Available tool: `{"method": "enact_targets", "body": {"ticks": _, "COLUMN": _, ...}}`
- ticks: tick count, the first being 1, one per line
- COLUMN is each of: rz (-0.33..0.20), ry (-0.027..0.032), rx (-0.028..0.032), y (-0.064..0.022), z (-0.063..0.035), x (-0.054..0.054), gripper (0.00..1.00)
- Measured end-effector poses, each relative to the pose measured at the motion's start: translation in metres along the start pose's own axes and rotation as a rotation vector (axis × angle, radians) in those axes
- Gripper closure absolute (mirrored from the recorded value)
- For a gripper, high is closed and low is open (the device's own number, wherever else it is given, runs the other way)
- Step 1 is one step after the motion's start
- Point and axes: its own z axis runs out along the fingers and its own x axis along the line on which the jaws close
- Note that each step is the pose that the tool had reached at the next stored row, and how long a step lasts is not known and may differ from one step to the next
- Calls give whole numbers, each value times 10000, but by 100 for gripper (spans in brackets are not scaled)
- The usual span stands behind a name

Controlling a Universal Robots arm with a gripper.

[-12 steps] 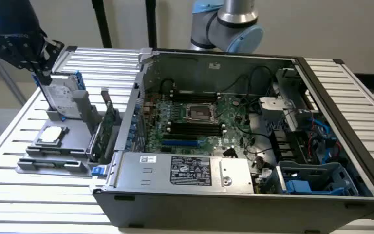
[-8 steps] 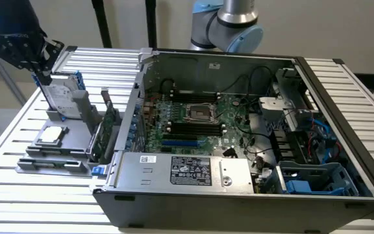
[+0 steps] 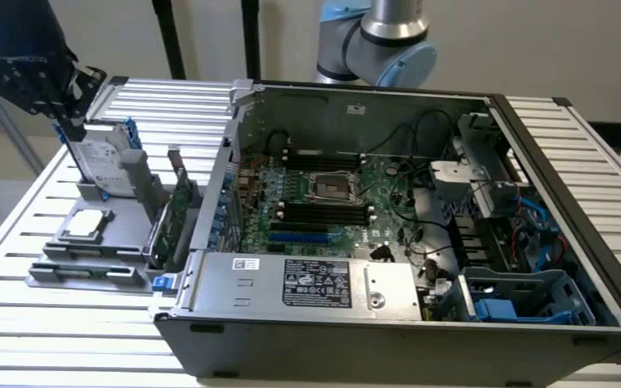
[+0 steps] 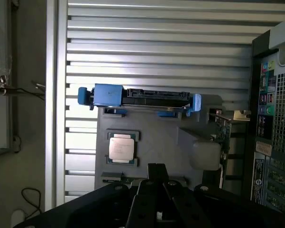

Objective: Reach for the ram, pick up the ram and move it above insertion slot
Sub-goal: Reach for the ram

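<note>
Ram [image 3: 82, 270] lies flat in the front slot of the grey fixture [image 3: 116, 242], at the exterior view's left of the open case [image 3: 397, 323]. In the wrist view only a thin green strip [image 4: 117, 179] shows at the fixture's [image 4: 166, 137] near edge, which is probably the same stick, though it is hard to make out.

The gripper [image 3: 74, 129] hangs over the far end of the fixture, just above the upright drive [image 3: 103, 158] and well apart from the ram. Its claw is clenched. In the wrist view the fingertips [image 4: 156, 168] meet with nothing between them.

On the fixture, the CPU [image 3: 86, 222] sits between the drive and the ram, and a green card [image 3: 175, 214] stands on edge beside the case wall. The wrist view shows the drive [image 4: 147, 97] in its blue bracket, with the CPU [image 4: 122, 147] nearer the gripper.

Inside the case, dark memory slots [image 3: 327, 214] lie on the motherboard beside the processor socket. Fixture and case rest on a slatted table [image 3: 30, 331].
</note>
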Motion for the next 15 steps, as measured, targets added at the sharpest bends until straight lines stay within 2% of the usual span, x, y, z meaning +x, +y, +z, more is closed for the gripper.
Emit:
{"method": "enact_targets", "body": {"ticks": 3, "rz": 22, "ry": 0, "rx": -2, "y": -88, "z": -3, "x": 1, "gripper": 89}}
{"method": "enact_targets", "body": {"ticks": 15, "rz": 26, "ry": 21, "rx": 20, "y": -634, "z": 6, "x": 11, "gripper": 89}}
